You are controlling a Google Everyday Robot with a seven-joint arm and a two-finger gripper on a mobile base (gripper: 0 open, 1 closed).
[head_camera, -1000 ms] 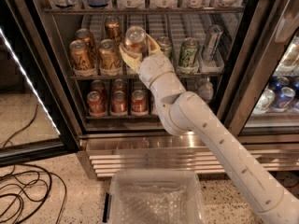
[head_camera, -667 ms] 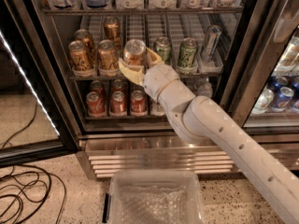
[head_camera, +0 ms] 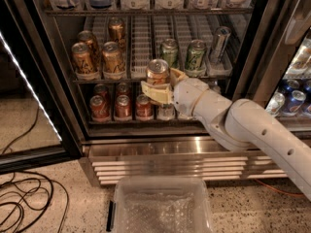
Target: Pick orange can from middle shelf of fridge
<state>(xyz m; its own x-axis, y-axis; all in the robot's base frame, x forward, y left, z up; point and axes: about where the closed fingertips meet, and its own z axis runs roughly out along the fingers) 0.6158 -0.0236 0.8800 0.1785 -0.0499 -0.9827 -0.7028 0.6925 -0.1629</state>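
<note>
My gripper (head_camera: 163,85) is shut on an orange can (head_camera: 157,72) with a silver top. It holds the can upright in front of the fridge (head_camera: 146,130), level with the front edge of the middle shelf (head_camera: 141,47). Several more orange cans (head_camera: 112,58) stand at the left of that shelf. Two green cans (head_camera: 196,55) and a tilted silver can (head_camera: 219,43) stand at its right. My white arm (head_camera: 252,125) reaches in from the lower right.
Red cans (head_camera: 123,106) stand on the lower shelf behind the held can. A clear plastic bin (head_camera: 161,208) sits on the floor below the fridge's louvred base (head_camera: 146,166). Black cables (head_camera: 24,198) lie on the floor at left. The open door's frame (head_camera: 43,81) stands at left.
The gripper has pulled the orange can out of the middle shelf, toward the camera and downward. The arm has swung lower and to the right.
</note>
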